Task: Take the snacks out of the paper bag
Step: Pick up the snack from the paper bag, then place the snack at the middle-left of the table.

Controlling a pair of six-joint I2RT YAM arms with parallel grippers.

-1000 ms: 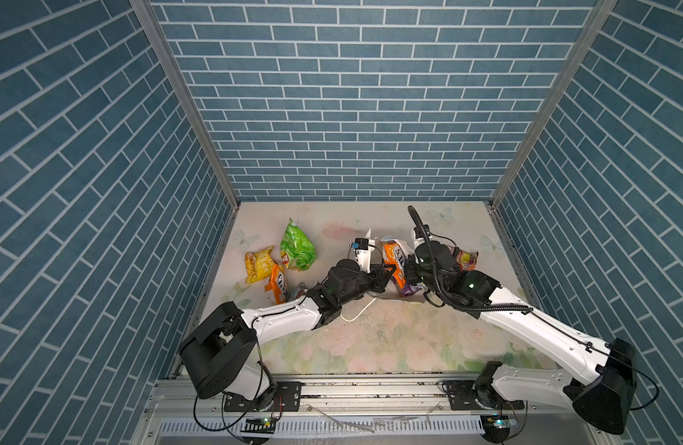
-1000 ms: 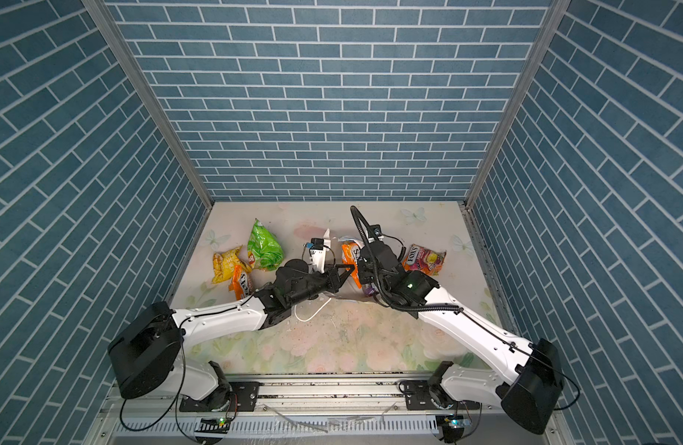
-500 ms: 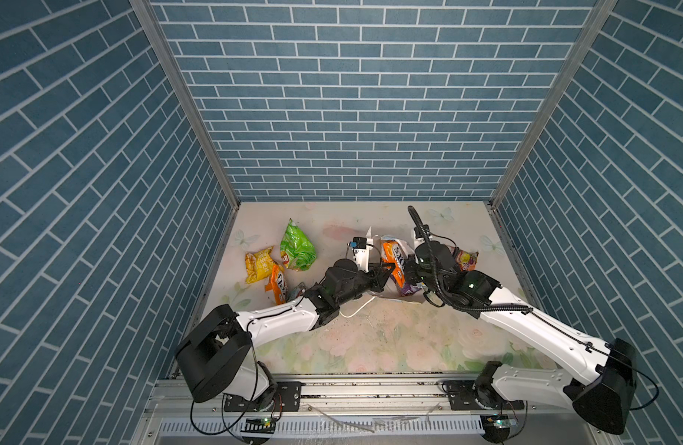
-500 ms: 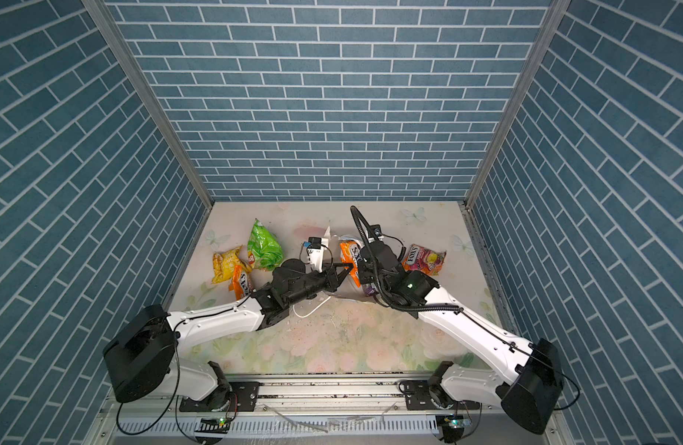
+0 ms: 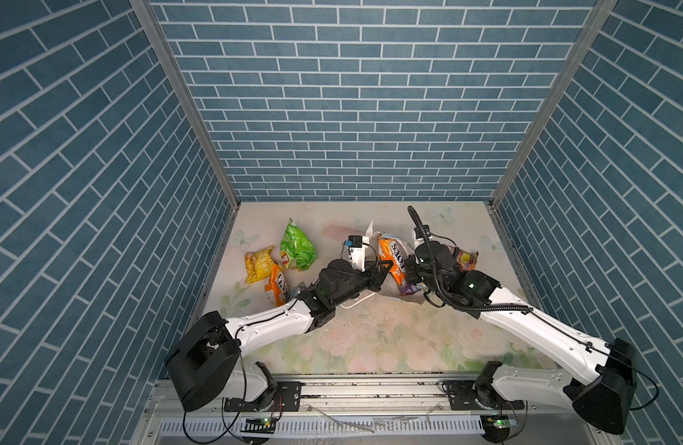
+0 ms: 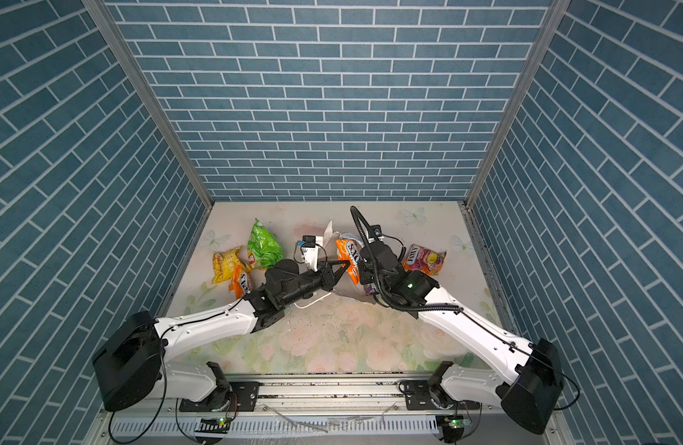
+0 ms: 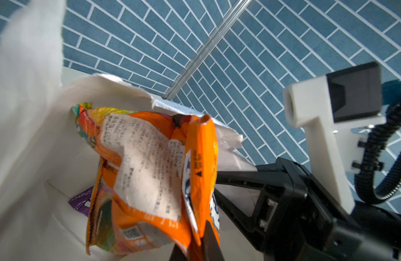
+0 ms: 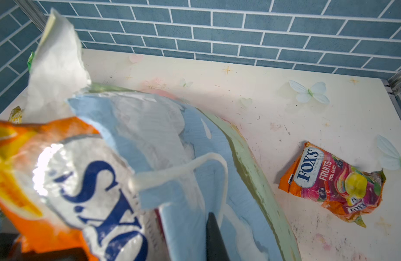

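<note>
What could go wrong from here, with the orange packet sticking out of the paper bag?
1. The left gripper pinches only an edge of the orange packet; the foil may slip and drop back in.
2. The right gripper holds the paper bag by its torn rim, which may rip further.
3. A purple pack sits deep inside and could be missed.

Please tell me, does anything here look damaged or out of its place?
Yes. The paper bag has a ragged, torn rim, with paper flaps sticking up. It looks crumpled, not neat. An orange packet sticks partly out of it, pinched by the left tool.
</note>
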